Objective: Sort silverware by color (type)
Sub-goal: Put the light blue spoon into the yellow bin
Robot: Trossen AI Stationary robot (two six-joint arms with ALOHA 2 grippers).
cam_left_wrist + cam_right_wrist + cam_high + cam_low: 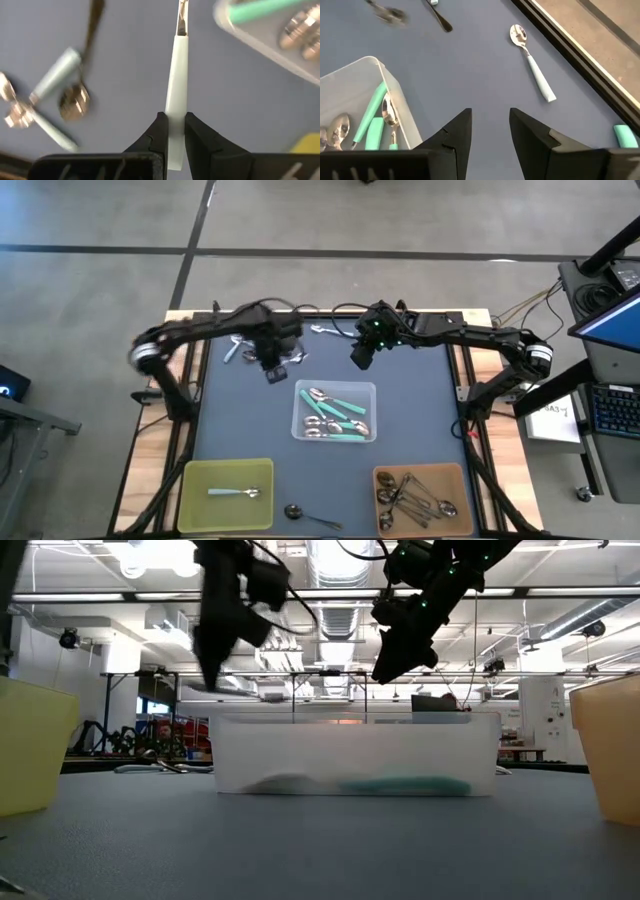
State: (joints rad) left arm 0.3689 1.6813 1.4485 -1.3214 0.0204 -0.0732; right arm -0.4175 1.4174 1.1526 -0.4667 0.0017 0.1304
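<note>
My left gripper (173, 131) is clamped on the pale handle of a white-handled spoon (176, 95), held above the dark blue mat (240, 420) just behind the clear bin (335, 412). My right gripper (490, 131) hangs with its fingers spread and nothing between them, over bare mat behind the same bin's far right corner. Open mat lies on both sides of the clear bin and between it and the front bins. The wooden table edge (580, 45) runs close beside a lone pale-handled spoon (532, 62) at the back. In the low view the room beyond is a workshop with ceiling ducts and strip lights. I count three bins: the clear one holds several teal-handled spoons (345, 408), the yellow bin (225, 493) holds one pale spoon (233, 493), and the brown bin (420, 498) holds a cluster of all-metal spoons (410, 495). One dark spoon (310, 515) lies on the mat between the front bins. A few more spoons (240, 348) lie at the back left.
</note>
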